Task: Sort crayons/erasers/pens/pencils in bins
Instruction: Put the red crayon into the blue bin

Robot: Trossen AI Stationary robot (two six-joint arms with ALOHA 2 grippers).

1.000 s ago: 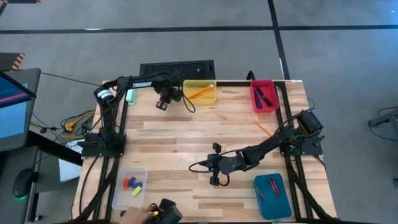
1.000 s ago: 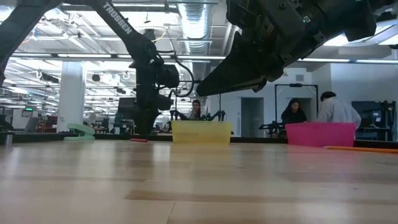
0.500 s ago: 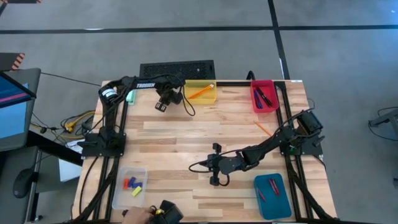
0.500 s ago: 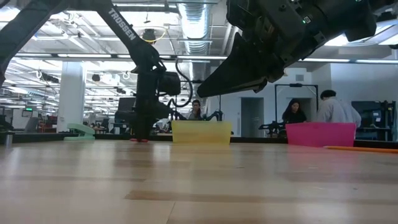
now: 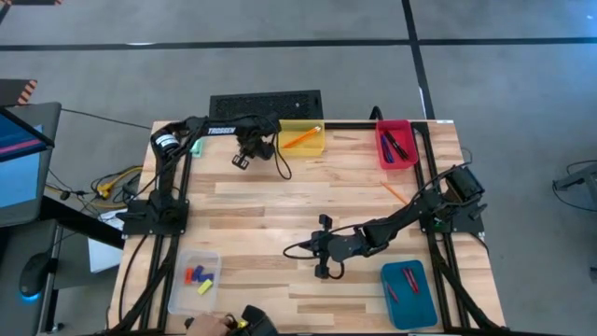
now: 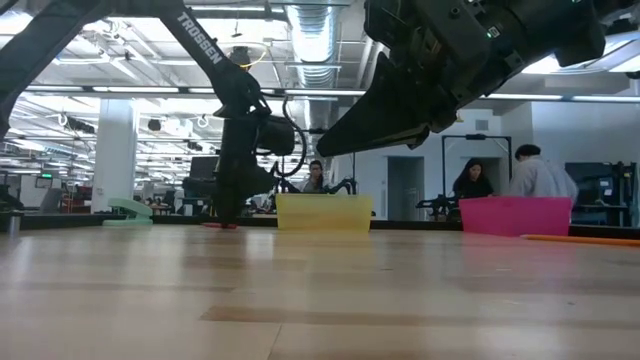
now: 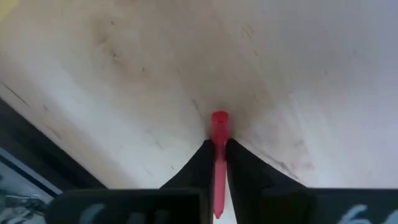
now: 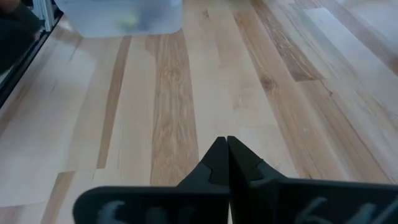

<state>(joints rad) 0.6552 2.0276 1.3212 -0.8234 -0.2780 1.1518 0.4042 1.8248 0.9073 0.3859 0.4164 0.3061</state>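
High view: the left end effector (image 5: 244, 152) sits at the far edge of the pale wooden plank surface (image 5: 308, 201), with the yellow plastic bin (image 5: 300, 138) just beside it. If this is the pickup, I'd lift straight up before swinging anywhere so the stick doesn't drag or twist out. The teal-blue plastic bin (image 5: 408, 294) holding red sticks is well apart from it, just beside the idle right end effector (image 5: 323, 259), so that looks like the likely drop spot

Low view: the left end effector (image 6: 226, 215) is down at the surface, and the red bit under it is too small to judge

Left wrist view: the fingers (image 7: 200, 163) are pinched narrow on a short thin red crayon (image 7: 219, 155) lying between them on the wood. It's gripped partway along with the flat end poking out ahead, so keep it level

Right wrist view: the right end effector's tips meet with nothing between them
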